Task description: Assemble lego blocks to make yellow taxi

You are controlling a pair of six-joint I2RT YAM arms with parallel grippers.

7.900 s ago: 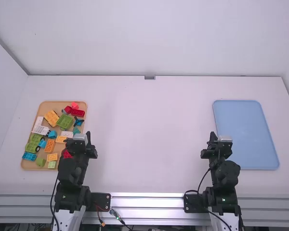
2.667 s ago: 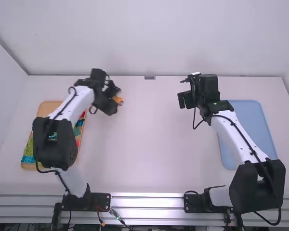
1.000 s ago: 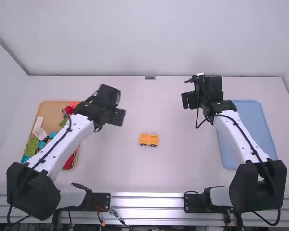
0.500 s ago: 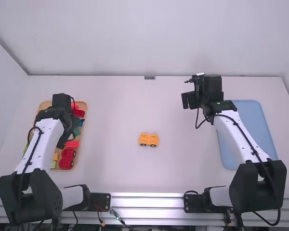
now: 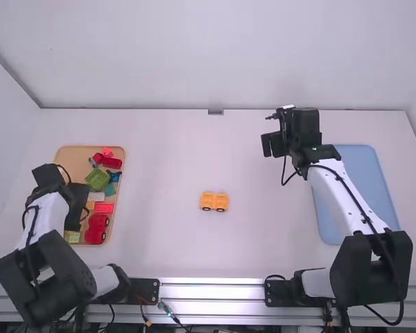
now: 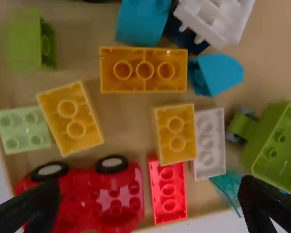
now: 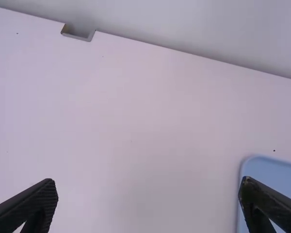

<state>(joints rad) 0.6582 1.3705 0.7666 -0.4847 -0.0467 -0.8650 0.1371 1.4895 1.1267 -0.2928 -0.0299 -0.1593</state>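
High view: pale walls point(image 5: 215, 55) rise behind and beside the white surface point(image 5: 152, 243), with a metal rail point(image 5: 211, 290) along its near edge. An orange car base point(image 5: 213, 201) stands near the middle. On the left, a wooden tray point(image 5: 71, 154) carries blocks point(image 5: 97, 178), the left gripper point(image 5: 76, 205) above them; on the right lies a blue tray point(image 5: 364, 180). The right gripper point(image 5: 274, 144) is over the surface. Both grippers' fingers are wide apart and empty.
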